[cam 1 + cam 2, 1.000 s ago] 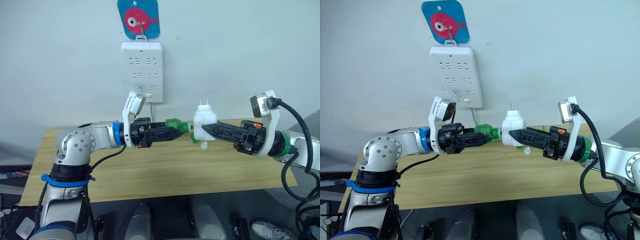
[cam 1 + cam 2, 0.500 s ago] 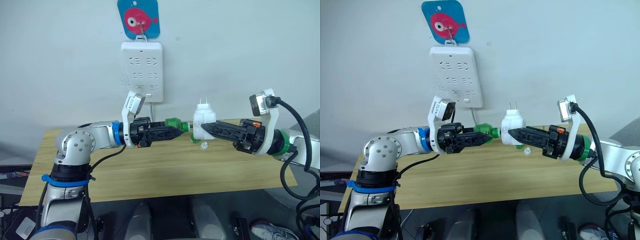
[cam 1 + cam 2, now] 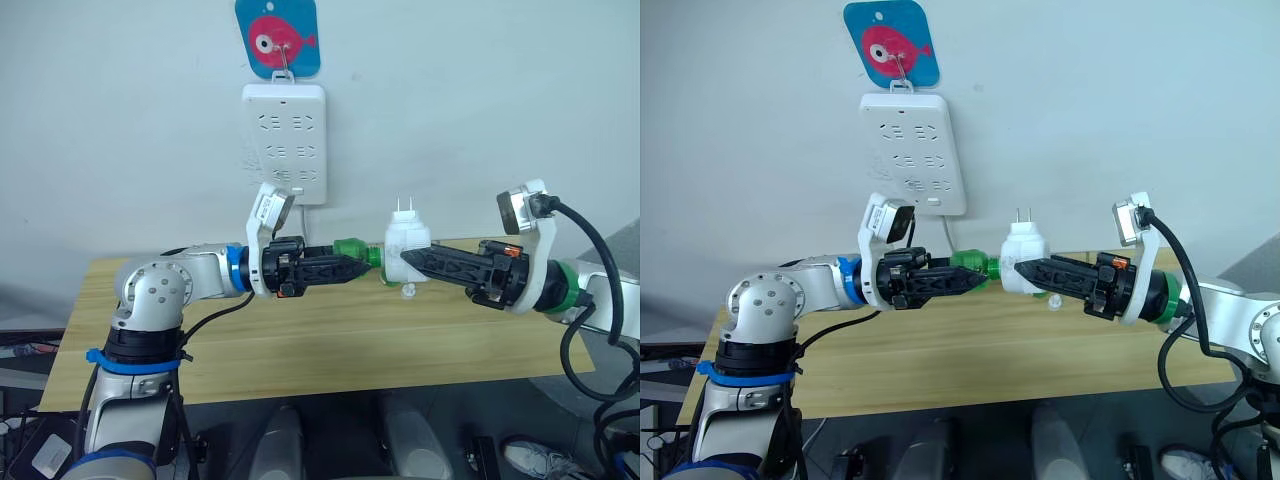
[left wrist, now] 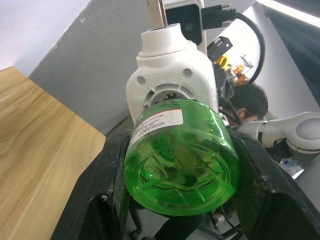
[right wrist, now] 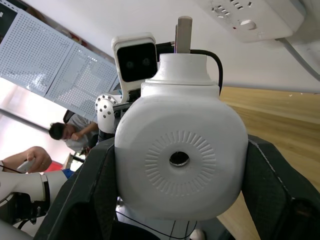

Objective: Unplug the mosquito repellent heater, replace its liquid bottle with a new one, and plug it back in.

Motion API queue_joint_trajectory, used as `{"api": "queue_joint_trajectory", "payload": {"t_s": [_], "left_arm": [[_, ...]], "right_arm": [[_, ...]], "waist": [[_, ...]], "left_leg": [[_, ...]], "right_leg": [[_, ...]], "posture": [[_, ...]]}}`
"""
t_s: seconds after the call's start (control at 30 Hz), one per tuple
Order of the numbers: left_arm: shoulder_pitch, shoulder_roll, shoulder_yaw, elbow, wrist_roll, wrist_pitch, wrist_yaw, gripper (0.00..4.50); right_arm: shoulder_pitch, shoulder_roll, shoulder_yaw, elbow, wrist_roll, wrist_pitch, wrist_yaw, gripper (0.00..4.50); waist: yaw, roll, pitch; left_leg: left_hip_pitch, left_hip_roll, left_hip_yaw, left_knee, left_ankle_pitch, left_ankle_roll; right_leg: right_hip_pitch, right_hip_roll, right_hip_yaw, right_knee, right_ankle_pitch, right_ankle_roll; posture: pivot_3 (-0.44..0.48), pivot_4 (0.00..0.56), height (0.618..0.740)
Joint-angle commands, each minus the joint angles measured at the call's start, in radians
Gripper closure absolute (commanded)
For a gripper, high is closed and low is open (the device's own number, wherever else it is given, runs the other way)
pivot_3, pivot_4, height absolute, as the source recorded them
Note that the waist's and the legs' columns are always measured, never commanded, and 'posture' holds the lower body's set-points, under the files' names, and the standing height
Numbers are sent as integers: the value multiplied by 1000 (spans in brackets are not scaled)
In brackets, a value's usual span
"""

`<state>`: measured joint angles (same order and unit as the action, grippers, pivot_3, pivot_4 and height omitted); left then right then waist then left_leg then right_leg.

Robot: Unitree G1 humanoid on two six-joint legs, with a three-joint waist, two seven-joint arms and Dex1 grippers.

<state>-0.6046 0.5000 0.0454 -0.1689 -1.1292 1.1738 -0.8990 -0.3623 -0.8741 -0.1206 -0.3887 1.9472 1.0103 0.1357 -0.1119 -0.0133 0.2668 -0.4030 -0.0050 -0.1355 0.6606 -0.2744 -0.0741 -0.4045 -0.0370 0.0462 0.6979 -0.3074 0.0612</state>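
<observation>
My left gripper (image 3: 352,264) is shut on a clear green liquid bottle (image 3: 349,248), held on its side above the table with its neck pointing right. The left wrist view has the bottle's base (image 4: 180,150) between the black fingers (image 4: 100,190). The white mosquito repellent heater (image 3: 406,245) is held in my right gripper (image 3: 407,262), prongs pointing up. In the right wrist view its round-holed face (image 5: 180,155) sits between the fingers. The bottle's neck reaches the heater's left side; I cannot see whether it is inside.
A white multi-socket power strip (image 3: 284,143) hangs on the wall under a blue fish hook (image 3: 277,37). On the wooden table (image 3: 300,350) below the heater lie a small clear piece (image 3: 408,291) and something green (image 3: 384,279). A person (image 5: 67,134) is in the background.
My right gripper has carried the heater slightly left toward the bottle. The left gripper and bottle have barely moved.
</observation>
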Motion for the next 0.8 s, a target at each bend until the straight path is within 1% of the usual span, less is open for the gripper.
{"api": "queue_joint_trajectory", "payload": {"t_s": [0.03,0.23,0.47,0.5,0.53,0.57,0.6,0.63,0.8], "left_arm": [[-14,-11,-22,-51,3,-21,-19,2203],[-19,-30,-64,-75,26,-48,-48,2203],[-22,-76,-78,-64,55,-75,-50,2203],[-20,-81,-78,-63,60,-78,-50,2203],[-18,-83,-78,-63,64,-80,-50,2203],[-15,-88,-77,-61,67,-82,-47,2203],[-13,-92,-77,-59,70,-85,-45,2203],[-11,-95,-76,-58,71,-87,-42,2203],[-6,-112,-71,-47,67,-93,-22,2203]], "right_arm": [[-17,6,0,-49,25,-19,12,1534],[-40,7,30,-60,25,-20,-10,1534],[-54,-10,53,-44,25,1,-8,1534],[-51,-12,51,-39,25,5,1,1184],[-49,-13,49,-36,25,8,7,704],[-46,-16,45,-35,25,11,15,517],[-44,-19,42,-35,25,13,21,165],[-42,-22,41,-36,25,13,26,0],[-33,-42,32,-36,25,14,41,0]], "waist": [[0,0,0],[0,0,0],[0,0,0],[0,0,0],[1,0,0],[2,0,0],[3,0,0],[2,0,0],[-2,0,0]], "left_leg": [[0,0,0,0,0,0],[0,0,0,0,0,0],[0,0,0,0,0,0],[0,0,0,0,0,0],[0,0,0,0,0,0],[0,0,0,0,0,0],[0,0,0,0,0,0],[-1,0,0,1,0,0],[-1,0,0,1,0,0]], "right_leg": [[0,0,0,0,0,0],[0,0,0,0,0,0],[0,0,0,0,0,0],[0,0,0,0,0,0],[0,0,0,0,0,0],[0,0,0,0,0,0],[0,0,0,0,0,0],[0,0,0,0,0,0],[0,0,0,0,0,0]], "posture": [[-167,221,740],[-167,220,740],[-174,220,740],[-176,220,740],[-177,220,740],[-177,220,740],[-177,220,740],[-178,221,740],[-179,222,740]]}}
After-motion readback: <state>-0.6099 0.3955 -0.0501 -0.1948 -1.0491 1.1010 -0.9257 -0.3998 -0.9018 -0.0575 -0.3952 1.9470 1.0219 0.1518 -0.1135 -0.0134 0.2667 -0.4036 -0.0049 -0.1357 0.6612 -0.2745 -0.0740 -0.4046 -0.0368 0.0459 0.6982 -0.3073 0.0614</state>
